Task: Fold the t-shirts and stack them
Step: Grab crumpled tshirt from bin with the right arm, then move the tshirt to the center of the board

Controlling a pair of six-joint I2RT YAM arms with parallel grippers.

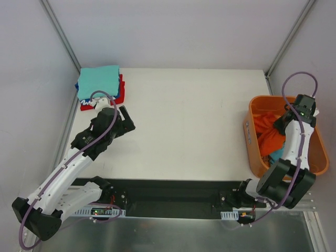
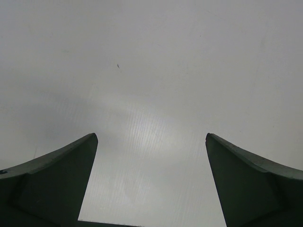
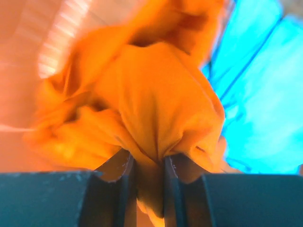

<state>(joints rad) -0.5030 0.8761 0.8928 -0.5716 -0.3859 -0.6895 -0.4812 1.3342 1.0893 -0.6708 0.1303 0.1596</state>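
Right claw (image 3: 149,165): clenched on a gathered ridge of the bright orange soft cloth t-shirt (image 3: 156,94). The cloth is squeezed between the two dark fingers and fans out beyond them.
Grip quality: judged a narrow pinch. Whether one layer or several is caught cannot be told.
Location of held garment: crumpled inside the rigid orange plastic basket (image 1: 257,102), which stands at the right edge of the white surface (image 1: 189,121), under the right wrist.
Neighbouring cloth: a teal soft cloth t-shirt (image 3: 255,94) lies in the same basket, touching the orange garment on its right side in the wrist view.
Recommended lift: raise the claw straight up and slowly, so the orange garment slides free of the teal one and passes over the basket rim without tipping the basket.
Recommended placement: carry the garment to the middle of the surface and lower it until it spreads flat before any fold.
Left claw (image 2: 151,179): released, fingers wide apart, grasping nothing, hovering over the surface near the folded stack.
Folded stack: a folded teal cloth t-shirt (image 1: 98,80) lies on a folded blue one, with a folded red cloth t-shirt (image 1: 122,92) beneath, at the far left corner.
Risk: the teal garment may drag out with the orange one, or the pinch may slip under the hanging weight.
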